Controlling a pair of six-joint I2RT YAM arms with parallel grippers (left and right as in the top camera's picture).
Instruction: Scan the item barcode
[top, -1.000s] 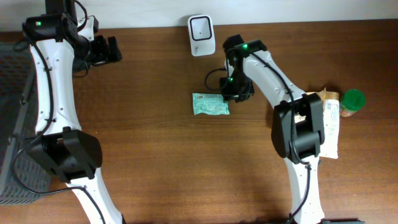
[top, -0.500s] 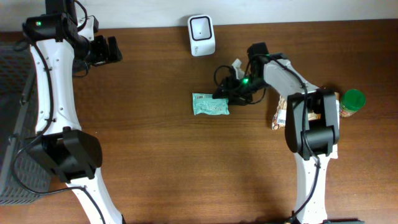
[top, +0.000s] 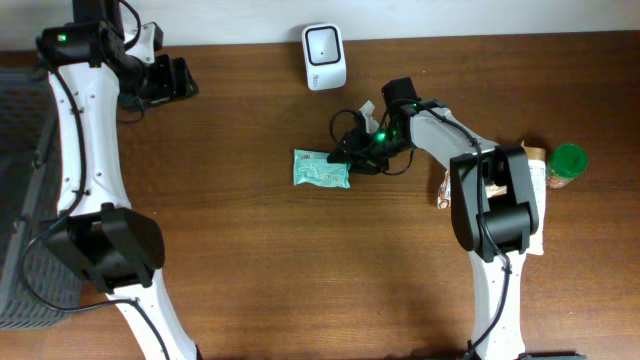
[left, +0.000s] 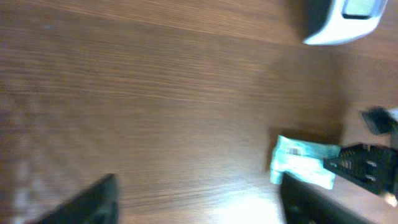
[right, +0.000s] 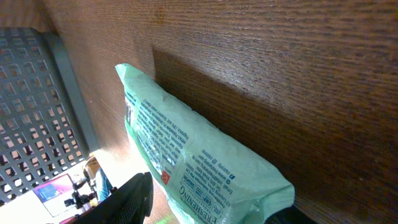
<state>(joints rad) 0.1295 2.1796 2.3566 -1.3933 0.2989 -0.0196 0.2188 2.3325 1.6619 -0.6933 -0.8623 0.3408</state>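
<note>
While the pale-green plastic packet (top: 321, 170) lies on the table before the white scanner (top: 324, 44), long axis crosswise, the nearer right gripper (top: 352, 160) flanks its end; whether it is clamped, I cannot tell.

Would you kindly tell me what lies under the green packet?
The green packet lies on the wooden table. Its underside, and anything beneath it, is hidden.

A lab bench set up like a shop checkout: white scanner (top: 324, 44), plastic basket (top: 15, 150), wooden table (top: 250, 260).
</note>
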